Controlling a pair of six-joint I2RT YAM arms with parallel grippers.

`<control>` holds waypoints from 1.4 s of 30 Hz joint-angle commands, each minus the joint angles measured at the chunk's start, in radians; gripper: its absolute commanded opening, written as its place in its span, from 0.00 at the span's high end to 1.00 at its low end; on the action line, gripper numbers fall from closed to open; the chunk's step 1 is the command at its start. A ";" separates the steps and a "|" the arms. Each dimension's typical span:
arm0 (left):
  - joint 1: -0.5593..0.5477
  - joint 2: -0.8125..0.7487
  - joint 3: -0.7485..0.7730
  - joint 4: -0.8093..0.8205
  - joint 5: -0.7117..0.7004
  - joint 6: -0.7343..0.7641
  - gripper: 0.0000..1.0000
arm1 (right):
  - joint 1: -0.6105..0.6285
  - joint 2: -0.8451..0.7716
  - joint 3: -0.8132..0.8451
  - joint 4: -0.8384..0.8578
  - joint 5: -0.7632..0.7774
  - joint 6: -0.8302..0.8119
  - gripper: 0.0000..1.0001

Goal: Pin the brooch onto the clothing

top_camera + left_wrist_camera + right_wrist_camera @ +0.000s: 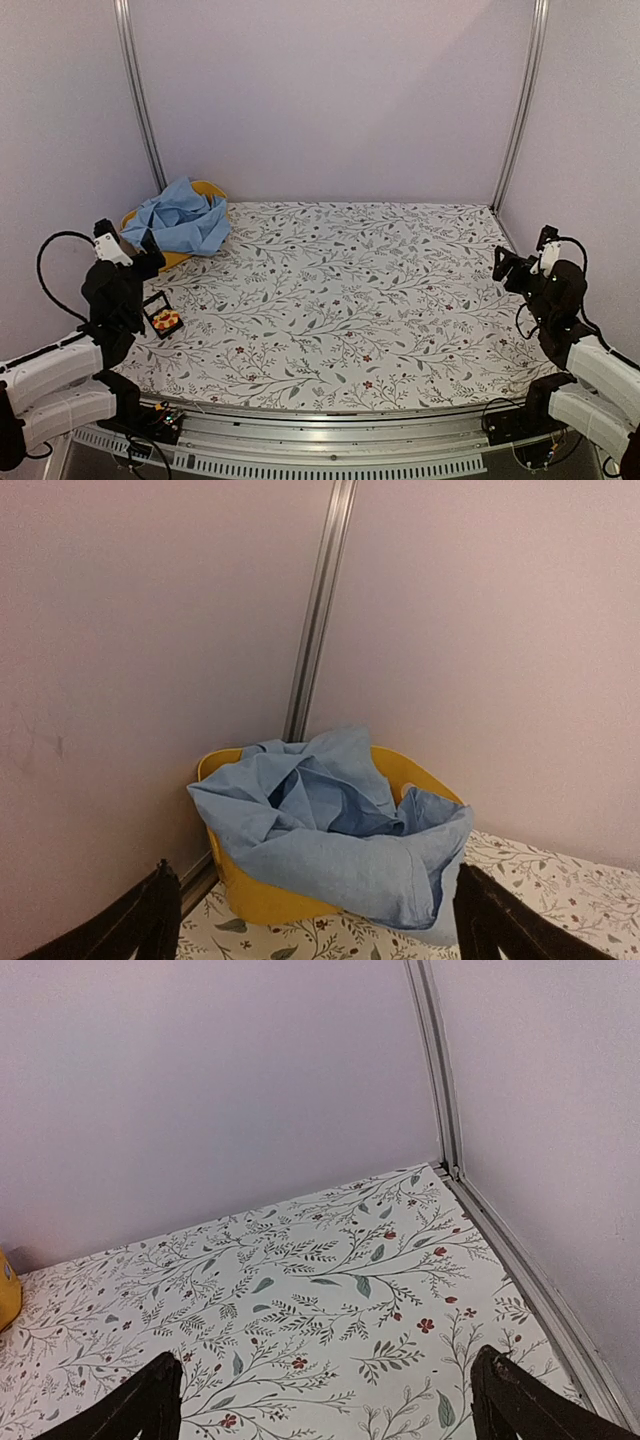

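The brooch [166, 320], an orange-yellow flower with red at its centre, lies in a small black square box [155, 302] near the left edge of the floral table cover [350, 290], as the overhead camera shows it. The shirt [180, 220], light blue and crumpled into a heap, sits in a yellow basin [172, 260] in the far left corner and spills over the basin's front rim. Brooch and shirt are apart, with bare cover between them.

My left gripper [140, 250] hovers between box and basin, its fingers spread wide and gripping nothing. Through its wrist camera the two dark fingers [150, 910] frame the basin [250, 900] and the folds of the shirt [330, 840] (I cannot make out collar or pocket in the bundle).

My right gripper [505, 265] hangs at the right edge, well apart from brooch and shirt, its jaws likewise spread with nothing between them. Its wrist view takes in patterned cover [300, 1290], the far right corner post [435, 1070] and a sliver of the basin [5, 1295] at the left border.
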 commanded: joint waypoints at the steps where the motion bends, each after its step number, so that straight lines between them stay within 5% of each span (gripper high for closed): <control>1: -0.008 0.058 0.117 -0.109 0.087 0.032 0.07 | 0.002 -0.020 0.005 0.044 0.036 0.024 0.01; 5: 0.032 0.278 0.497 -0.487 0.211 0.082 0.03 | 0.002 -0.020 0.073 0.042 -0.164 -0.006 0.01; 9: 0.192 0.571 0.908 -0.855 0.352 0.038 0.00 | 0.001 0.028 0.194 0.008 -0.237 -0.039 0.01; 16: 0.355 0.980 1.264 -1.025 0.461 0.012 0.00 | 0.002 0.183 0.332 -0.041 -0.364 -0.032 0.01; 28: 0.389 1.521 1.667 -1.182 0.381 0.092 0.01 | 0.003 0.324 0.359 -0.005 -0.442 0.014 0.02; 30: 0.384 1.534 1.667 -1.156 0.363 0.097 0.11 | 0.003 0.334 0.355 -0.001 -0.441 0.018 0.01; 33: 0.386 1.506 1.629 -1.095 0.365 0.104 0.72 | 0.004 0.337 0.352 0.004 -0.432 0.023 0.01; 34: 0.385 1.491 1.619 -1.080 0.360 0.098 0.99 | 0.003 0.337 0.351 0.007 -0.431 0.024 0.02; 42: 0.275 1.107 1.475 -0.834 0.229 0.224 1.00 | 0.003 0.324 0.393 0.010 -0.461 0.019 0.02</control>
